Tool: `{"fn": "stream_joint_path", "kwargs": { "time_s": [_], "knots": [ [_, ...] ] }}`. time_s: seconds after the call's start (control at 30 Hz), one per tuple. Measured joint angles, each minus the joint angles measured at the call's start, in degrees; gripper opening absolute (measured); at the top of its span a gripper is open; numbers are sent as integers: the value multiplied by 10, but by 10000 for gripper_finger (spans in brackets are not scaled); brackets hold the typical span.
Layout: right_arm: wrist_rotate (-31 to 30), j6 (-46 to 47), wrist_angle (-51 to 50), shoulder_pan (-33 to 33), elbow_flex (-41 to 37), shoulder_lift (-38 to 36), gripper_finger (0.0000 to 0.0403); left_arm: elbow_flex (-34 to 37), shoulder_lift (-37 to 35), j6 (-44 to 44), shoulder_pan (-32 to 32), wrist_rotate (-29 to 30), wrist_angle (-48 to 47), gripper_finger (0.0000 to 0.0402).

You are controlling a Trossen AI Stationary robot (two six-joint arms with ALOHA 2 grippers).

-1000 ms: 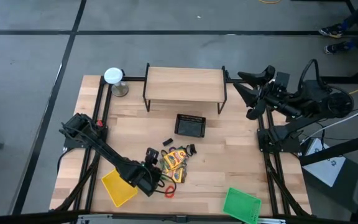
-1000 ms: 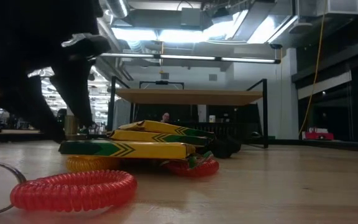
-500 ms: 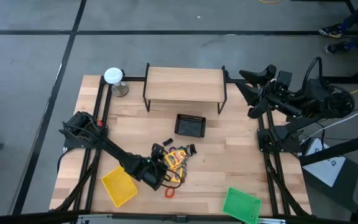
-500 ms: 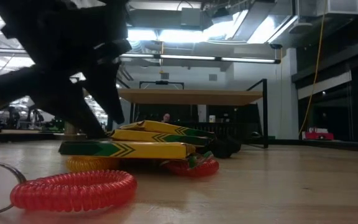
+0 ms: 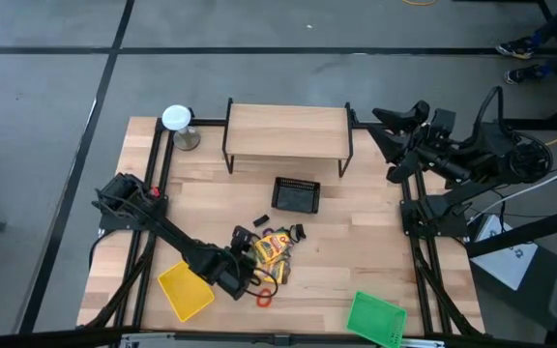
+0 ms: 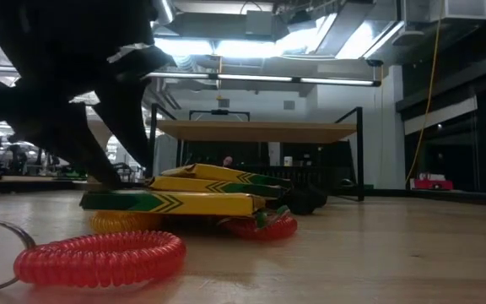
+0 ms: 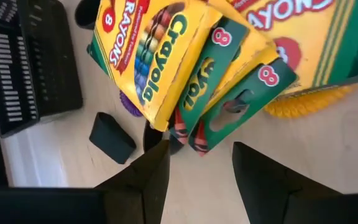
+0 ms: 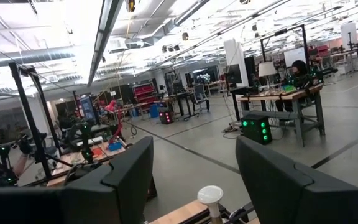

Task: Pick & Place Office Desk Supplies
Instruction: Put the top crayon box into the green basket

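The left end effector (image 7: 194,163) is held open and empty above the bench (image 5: 356,261). The Crayola crayon boxes (image 7: 185,56), yellow with green flaps, are stacked directly ahead of its fingertips (image 7: 157,155). A black clip (image 7: 112,137) lies just beside them. The right end effector (image 8: 191,180) is parked open, well apart.

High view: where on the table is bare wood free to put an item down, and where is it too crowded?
Free: the wood between the black mesh basket and the table's right edge, and the strip between the crayon boxes and the green tray. Crowded: around the crayon boxes, where clips, rings and the open left gripper sit beside the yellow tray.
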State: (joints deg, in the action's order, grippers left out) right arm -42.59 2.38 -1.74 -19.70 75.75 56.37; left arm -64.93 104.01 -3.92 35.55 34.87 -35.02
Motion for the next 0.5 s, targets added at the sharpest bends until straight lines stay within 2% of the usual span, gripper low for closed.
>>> {"fn": "stream_joint_path", "kwargs": {
  "time_s": [0.2,0.3,0.5],
  "knots": [
    [0,0,0,0,0,2,231,2,6,-28,3,-1,15,171],
    [0,2,0,0,0,6,231,18,6,-25,3,-20,53,171],
    [0,2,0,0,0,10,231,38,6,-23,4,-19,45,171]
  ]
}}
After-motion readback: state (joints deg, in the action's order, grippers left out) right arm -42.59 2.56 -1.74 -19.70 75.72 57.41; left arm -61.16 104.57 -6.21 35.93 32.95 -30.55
